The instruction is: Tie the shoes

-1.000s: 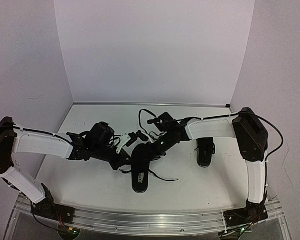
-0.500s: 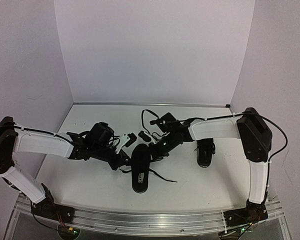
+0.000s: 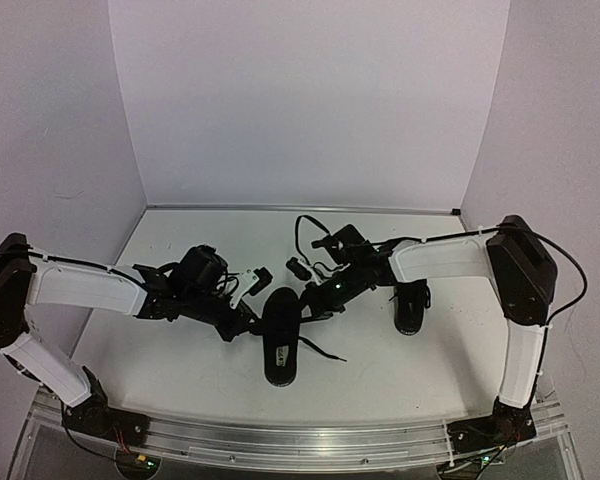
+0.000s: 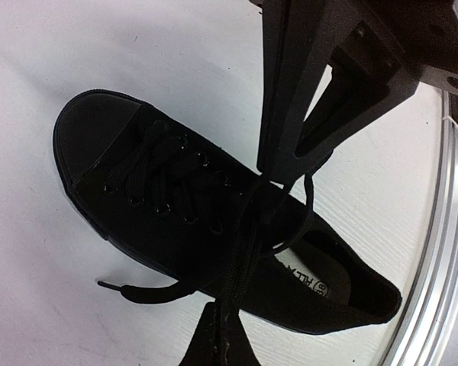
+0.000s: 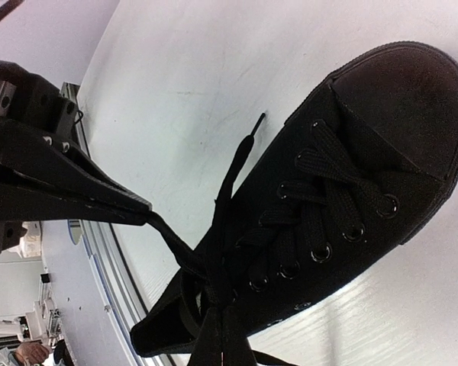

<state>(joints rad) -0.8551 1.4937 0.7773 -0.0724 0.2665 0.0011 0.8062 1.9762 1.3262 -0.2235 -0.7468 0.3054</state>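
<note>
One black shoe (image 3: pixel 280 345) lies in the middle of the table, heel toward the near edge. A second black shoe (image 3: pixel 410 305) rests to the right, under the right arm. My left gripper (image 3: pixel 250 324) sits at the first shoe's left side, shut on a lace loop (image 4: pixel 240 263) that runs taut from the knot area. My right gripper (image 3: pixel 310 310) is at the shoe's far right side, shut on the other lace strand (image 5: pixel 214 290). In the right wrist view the left gripper (image 5: pixel 141 207) pulls its strand leftward. A free lace end (image 3: pixel 325 352) trails right of the shoe.
White walls close the table at the back and both sides. A metal rail (image 3: pixel 280 440) runs along the near edge, close to the shoe's heel. A black cable (image 3: pixel 305 230) loops above the right wrist.
The right gripper has drawn back to the right with its lace strand. The left gripper finished shutting on its lace, and the strands now run tighter across the shoe.
</note>
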